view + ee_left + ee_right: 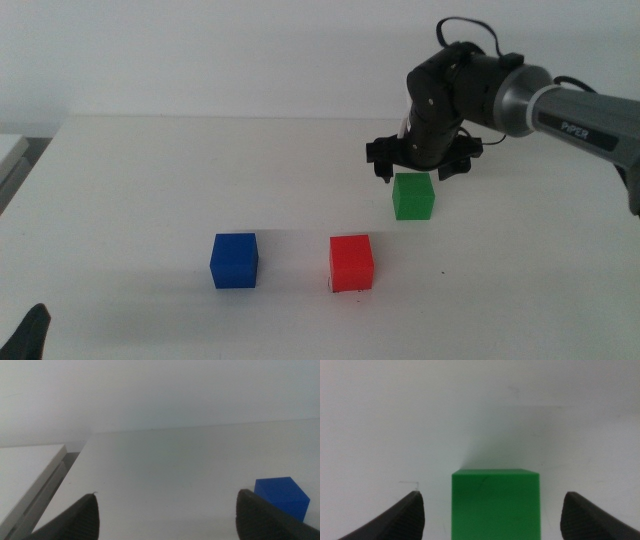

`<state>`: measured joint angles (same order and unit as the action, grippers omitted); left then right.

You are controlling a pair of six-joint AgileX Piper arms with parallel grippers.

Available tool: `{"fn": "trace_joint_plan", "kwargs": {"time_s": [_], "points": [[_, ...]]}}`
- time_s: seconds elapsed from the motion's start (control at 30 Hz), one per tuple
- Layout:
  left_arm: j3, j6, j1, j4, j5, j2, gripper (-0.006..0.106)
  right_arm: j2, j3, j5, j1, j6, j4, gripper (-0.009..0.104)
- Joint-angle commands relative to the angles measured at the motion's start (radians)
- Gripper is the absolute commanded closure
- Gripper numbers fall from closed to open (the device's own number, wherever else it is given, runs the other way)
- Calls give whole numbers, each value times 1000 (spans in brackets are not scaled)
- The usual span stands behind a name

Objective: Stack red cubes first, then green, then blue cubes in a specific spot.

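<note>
- We count three cubes on the white surface: one red, one green, one blue. None is stacked; each sits on the surface alone.
- Red cube: near the front, around the middle of the middle view, resting flat. Faint dark marks show at its lower left corner; we cannot make out more of them.
- Blue cube: to the left of the red one, level with it, a clear gap between them. It also shows at the edge of the left wrist view.
- Green cube: farther back and to the right of the red one, apart from it.
- We count two grippers. The right gripper comes in from the right side and hangs just above and behind the green cube. In the right wrist view its jaws stand wide apart, with the green cube between them and touching neither; it grips nothing.
- The left gripper waits at the bottom left corner of the middle view, well apart from the cubes. Its jaws are spread wide and hold nothing; the blue cube lies just beyond one jaw.
</note>
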<state>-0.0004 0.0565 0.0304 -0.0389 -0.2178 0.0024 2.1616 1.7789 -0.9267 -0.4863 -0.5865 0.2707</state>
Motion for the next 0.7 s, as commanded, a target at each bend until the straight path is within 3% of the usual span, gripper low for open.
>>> {"fn": "trace_joint_plan", "kwargs": {"time_s": [0.0,0.1,0.2,0.27,0.37,0.47,0.67], "points": [[0,-3,0,-1,13,-2,7,17,-3,19,8,8,15,2],[0,-3,0,-1,13,-2,7,41,-3,24,8,8,15,3],[0,-3,0,-1,13,-2,7,55,-3,24,8,8,15,10],[0,-3,0,-1,13,-2,7,55,-3,24,8,3,15,23],[0,-3,0,-1,13,-2,7,55,-3,27,8,-7,15,56],[0,-1,0,-1,13,-2,7,53,-3,18,8,-24,15,78],[0,-1,0,-1,13,-2,7,-47,-3,-26,-1,-54,15,78]]}}
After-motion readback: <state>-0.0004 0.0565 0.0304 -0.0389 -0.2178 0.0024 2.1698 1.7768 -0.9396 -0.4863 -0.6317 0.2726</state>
